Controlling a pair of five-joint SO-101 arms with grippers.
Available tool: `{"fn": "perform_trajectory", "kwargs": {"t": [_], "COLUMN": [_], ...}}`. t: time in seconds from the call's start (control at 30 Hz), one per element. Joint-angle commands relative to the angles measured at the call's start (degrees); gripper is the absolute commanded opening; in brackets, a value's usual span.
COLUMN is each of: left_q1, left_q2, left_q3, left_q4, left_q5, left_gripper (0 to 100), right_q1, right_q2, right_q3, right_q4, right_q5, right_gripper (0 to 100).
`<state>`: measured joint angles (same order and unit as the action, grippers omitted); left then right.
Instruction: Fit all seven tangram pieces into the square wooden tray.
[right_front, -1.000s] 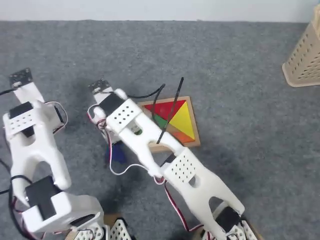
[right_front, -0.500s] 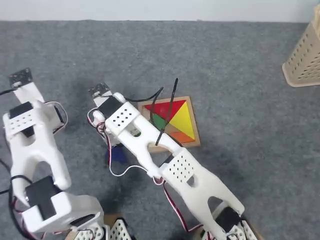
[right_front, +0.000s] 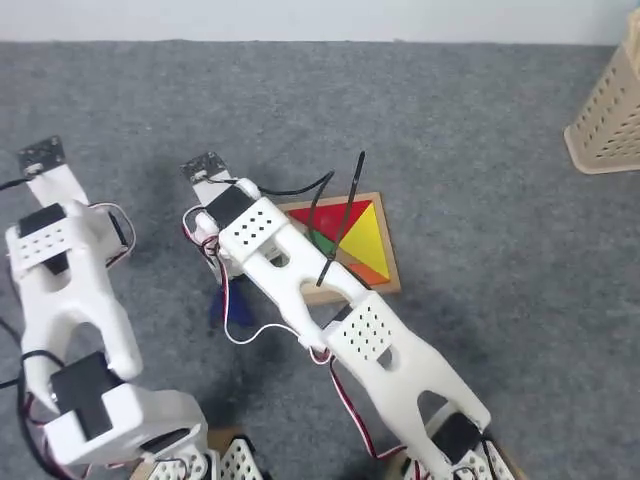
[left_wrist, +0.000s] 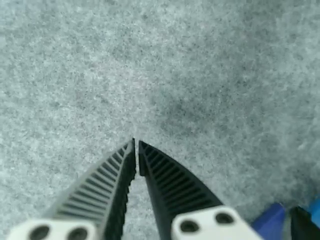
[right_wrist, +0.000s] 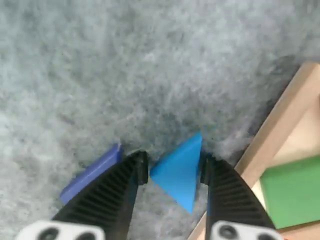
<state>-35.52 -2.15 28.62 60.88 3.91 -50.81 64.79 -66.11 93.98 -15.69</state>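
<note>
Basically, just close the right tool (right_wrist: 174, 158), now spread astride the blue triangle (right_wrist: 178, 175) lying on the counter (right_wrist: 100, 60) right beside the tray (right_wrist: 282, 120) rim; ignore the left tool (left_wrist: 136, 146), pinched together, farther off.

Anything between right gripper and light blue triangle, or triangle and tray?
Nothing visible. Right gripper has jaws flanking the light blue triangle; the tray rim is right beside it, dark blue piece on the opposite side.
</note>
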Motion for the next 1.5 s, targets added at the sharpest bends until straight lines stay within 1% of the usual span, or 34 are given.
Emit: {"fn": "perform_trajectory", "kwargs": {"t": [0.0, 0.13, 0.37, 0.43, 0.57, 0.83, 1.0, 1.13, 1.2, 1.33, 1.47], "left_q1": [0.09, 0.09, 0.00, 0.00, 0.00, 0.00, 0.00, 0.00, 0.00, 0.00, 0.00], "left_q2": [-3.34, -3.34, -3.34, -3.34, -3.34, -3.34, -3.34, -3.34, -3.34, -3.34, -3.34], "left_q3": [-0.31, -0.31, -0.31, -0.31, -0.31, -0.31, -0.31, -0.13, 0.75, 1.10, 1.19], "left_q4": [-0.70, -0.70, -0.62, -0.62, -0.62, -0.62, -0.70, -0.70, -1.05, -1.49, -1.49], "left_q5": [0.44, 0.44, 0.44, 0.44, 0.44, 0.35, 0.35, 0.35, 0.35, 0.35, 0.26], "left_gripper": [1, 1, 1, 1, 1, 1, 1, 1, 1, 1, 1], "right_q1": [1.36, 1.36, 1.45, 1.45, 1.45, 1.54, 2.33, 5.58, 7.96, 12.70, 15.52], "right_q2": [-1.19, -1.19, -1.19, -1.19, -1.19, -2.07, -5.23, -8.92, -11.91, -20.53, -28.44], "right_q3": [-0.26, -0.26, -0.18, -0.18, -0.18, -0.97, -8.97, -10.81, -9.32, -2.11, 7.74], "right_q4": [0.92, 4.00, 3.56, 3.65, 3.47, 4.00, 8.84, 9.10, 9.10, 9.10, 8.84], "right_q5": [-0.70, -0.70, -0.70, -0.70, -0.70, -0.62, -0.09, 2.73, 3.52, 4.57, 11.34], "right_gripper": [18.0, 18.0, 17.9, 15.1, 5.6, 4.4, 4.3, 0.3, 0.9, 0.9, 0.9]}}
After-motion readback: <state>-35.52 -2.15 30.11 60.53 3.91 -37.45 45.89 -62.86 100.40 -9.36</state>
